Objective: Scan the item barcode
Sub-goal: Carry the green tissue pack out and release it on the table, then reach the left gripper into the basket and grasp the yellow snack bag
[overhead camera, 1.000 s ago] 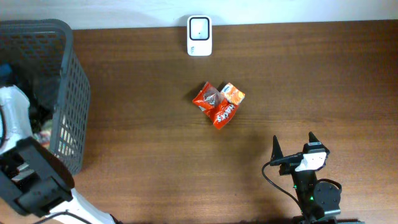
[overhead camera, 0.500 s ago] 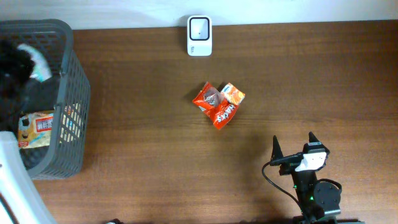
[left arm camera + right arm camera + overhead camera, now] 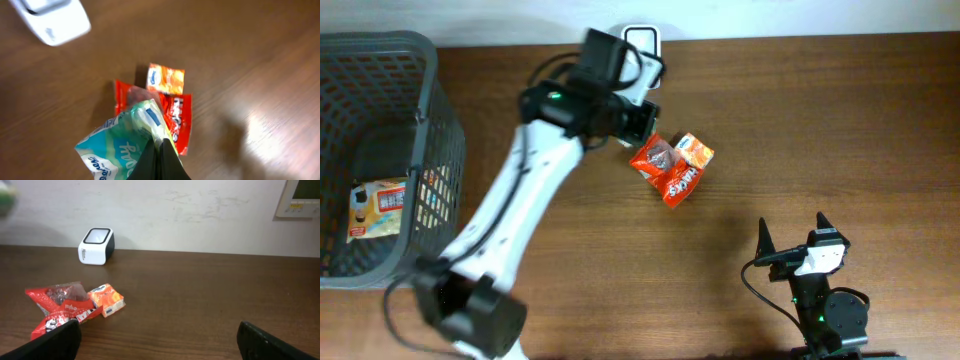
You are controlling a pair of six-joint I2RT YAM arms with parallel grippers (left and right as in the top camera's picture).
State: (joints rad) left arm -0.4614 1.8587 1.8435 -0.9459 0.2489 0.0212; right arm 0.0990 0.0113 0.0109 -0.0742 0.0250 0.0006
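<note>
Stretching across table (image 3: 820,120), left tool (image 3: 160,150) pinching teal packet (image 3: 117,147), right tool (image 3: 791,225) wide.

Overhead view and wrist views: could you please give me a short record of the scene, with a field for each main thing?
left gripper: shut on teal packet, near scanner
right gripper: open, empty
red packets: on table, touching orange packet
basket: left side, pale packet inside
</note>
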